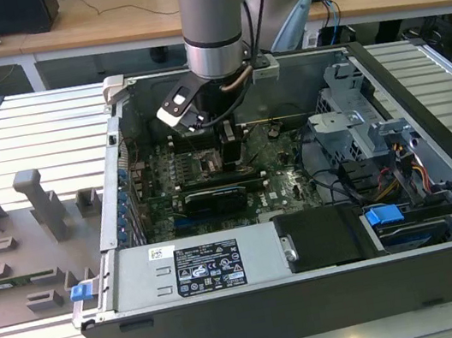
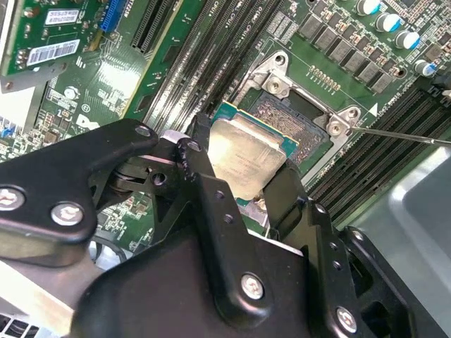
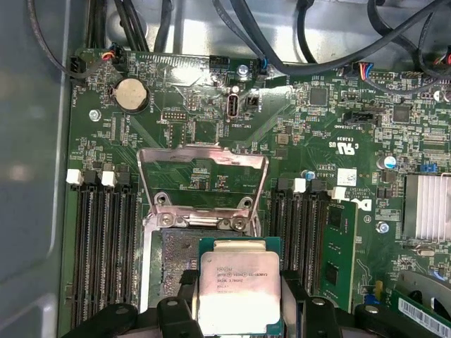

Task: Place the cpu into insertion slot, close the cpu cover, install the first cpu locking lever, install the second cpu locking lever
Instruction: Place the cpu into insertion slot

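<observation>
My gripper (image 2: 243, 176) is shut on the cpu (image 2: 245, 156), a small square chip with a pale metallic top, one black finger (image 2: 199, 165) on each of two opposite sides. In the first wrist view the cpu (image 3: 239, 290) overlaps one edge of the open insertion slot (image 3: 180, 246), only partly over it. The cpu cover (image 3: 204, 156), a thin silvery frame, stands swung up at the slot's far side. A thin locking lever (image 2: 398, 134) sticks out beside the slot. In the exterior view the gripper (image 1: 232, 152) is down inside the computer case, above the motherboard.
Rows of black memory slots (image 3: 106, 246) flank the slot on both sides. A green card (image 3: 337, 246) and a finned heatsink (image 3: 427, 205) stand close by. Black cables (image 3: 296, 42) run along the case wall. The power supply (image 1: 195, 267) and drive cage (image 1: 358, 125) fill the case's other parts.
</observation>
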`<state>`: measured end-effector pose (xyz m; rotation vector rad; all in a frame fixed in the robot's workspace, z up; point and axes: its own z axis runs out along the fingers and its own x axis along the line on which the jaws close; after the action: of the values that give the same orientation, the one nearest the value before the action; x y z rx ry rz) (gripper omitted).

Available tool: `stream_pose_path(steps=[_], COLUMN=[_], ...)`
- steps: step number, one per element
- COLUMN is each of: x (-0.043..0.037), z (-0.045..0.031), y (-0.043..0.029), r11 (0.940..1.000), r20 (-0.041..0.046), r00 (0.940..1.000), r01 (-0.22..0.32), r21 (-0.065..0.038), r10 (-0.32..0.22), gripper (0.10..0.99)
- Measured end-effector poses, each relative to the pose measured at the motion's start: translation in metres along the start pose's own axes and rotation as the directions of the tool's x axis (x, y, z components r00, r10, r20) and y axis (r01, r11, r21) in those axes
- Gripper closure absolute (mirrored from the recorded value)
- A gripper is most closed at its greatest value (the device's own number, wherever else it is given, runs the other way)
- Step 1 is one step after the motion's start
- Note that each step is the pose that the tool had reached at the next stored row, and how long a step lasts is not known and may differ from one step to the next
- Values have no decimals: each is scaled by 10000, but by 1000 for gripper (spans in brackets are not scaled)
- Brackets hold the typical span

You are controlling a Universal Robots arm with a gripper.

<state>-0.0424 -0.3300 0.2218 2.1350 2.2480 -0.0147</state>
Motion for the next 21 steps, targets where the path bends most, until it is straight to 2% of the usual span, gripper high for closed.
stream_pose_path(steps=[4, 8, 10, 13, 15, 18, 21], x=[2, 11, 48, 159, 203, 211, 212], z=[58, 78, 75, 67, 65, 82, 110], y=[-1, -3, -4, -3, -8, -59, -67], r11=[10000, 10000, 10000, 10000, 10000, 10000, 9997], r20=[0, 0, 5, 39, 40, 38, 38], r00=[10000, 10000, 10000, 10000, 10000, 10000, 9997], r01=[0, -4, 0, 0, 0, -4, -232], r21=[-1, 0, -7, -11, -12, -13, -4], r10=[0, 4, 0, 0, 0, 4, 232], gripper=[541, 541, 541, 541, 541, 541, 541])
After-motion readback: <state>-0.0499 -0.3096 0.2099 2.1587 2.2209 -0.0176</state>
